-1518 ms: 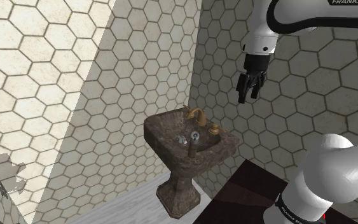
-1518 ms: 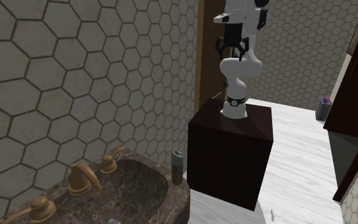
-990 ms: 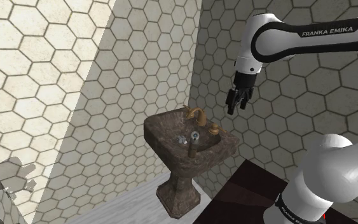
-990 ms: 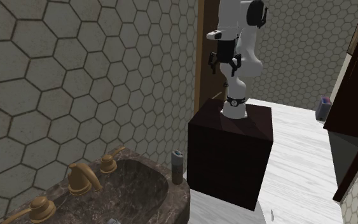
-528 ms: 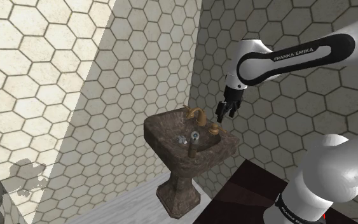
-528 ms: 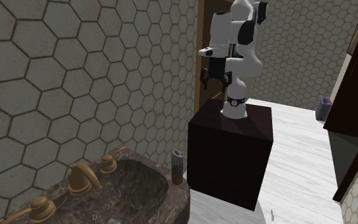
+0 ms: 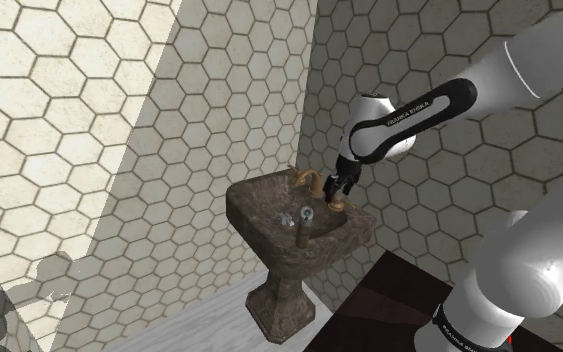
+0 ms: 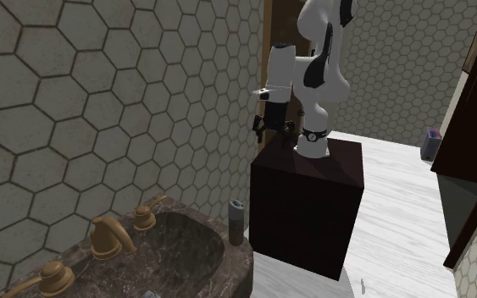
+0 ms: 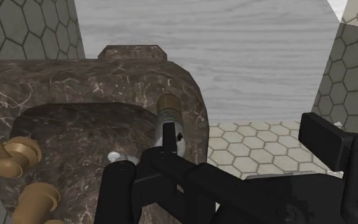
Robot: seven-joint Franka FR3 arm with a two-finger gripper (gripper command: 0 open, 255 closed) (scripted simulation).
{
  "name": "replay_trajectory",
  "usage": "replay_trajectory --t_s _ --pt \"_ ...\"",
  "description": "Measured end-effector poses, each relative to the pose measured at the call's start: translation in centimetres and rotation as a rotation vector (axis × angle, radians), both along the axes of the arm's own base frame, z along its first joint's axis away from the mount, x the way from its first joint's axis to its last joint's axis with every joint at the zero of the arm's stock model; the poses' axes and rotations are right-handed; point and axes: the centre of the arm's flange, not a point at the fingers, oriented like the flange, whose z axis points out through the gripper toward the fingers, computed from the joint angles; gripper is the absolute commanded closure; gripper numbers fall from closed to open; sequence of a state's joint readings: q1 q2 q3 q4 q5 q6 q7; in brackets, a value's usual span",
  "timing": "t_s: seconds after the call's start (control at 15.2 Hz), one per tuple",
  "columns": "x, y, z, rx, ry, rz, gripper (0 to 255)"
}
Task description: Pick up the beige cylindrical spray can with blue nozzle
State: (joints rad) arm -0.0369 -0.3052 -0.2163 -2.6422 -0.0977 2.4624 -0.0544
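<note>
Fingers (image 9: pixel 323 135) stand wide apart and hold nothing. The black gripper (image 8: pixel 272 129) hangs in the air above the sink (image 7: pixel 269 250), close over the brass handle (image 7: pixel 337 203) on the shoulder view's right side of the basin.

Writing: the white arm (image 7: pixel 489 75) bears "FRANKA EMIKA" in white on its dark forearm band. A dark ring at the arm's base also carries lettering, too small to read. No label can be made out on the task's thing.

Task's thing: the spray can (image 8: pixel 236 222) stands upright on the sink's rim, at the corner nearest the stand (image 8: pixel 308 207). It reads as a cylinder with a light grey top and a darker, brownish lower part; from the hand camera, the spray can (image 9: pixel 170 114) shows a tan end. In that view one fingertip overlaps the can's body; the exterior views show the gripper well above it and apart from it.

Surroundings: the sink is a dark brown marbled pedestal type with a brass faucet (image 7: pixel 309 181) and a second brass handle (image 8: pixel 52 277). Hexagon-tiled walls (image 7: pixel 69 120) enclose it on two sides. The floor (image 8: pixel 397 212) is pale and wood-grained. A dark cabinet (image 8: pixel 474 144) lines the second exterior view's right edge, with a small purplish object (image 8: pixel 431 144) on the floor beside it. Between gripper and can, nothing intervenes.
</note>
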Motion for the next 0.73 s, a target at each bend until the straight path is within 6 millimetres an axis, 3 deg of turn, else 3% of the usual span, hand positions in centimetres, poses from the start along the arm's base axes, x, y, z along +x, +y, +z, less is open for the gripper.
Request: replay_trajectory --t_s 0.73 --pt "7.5 -4.2 -10.3 -0.024 -0.114 -0.003 0"
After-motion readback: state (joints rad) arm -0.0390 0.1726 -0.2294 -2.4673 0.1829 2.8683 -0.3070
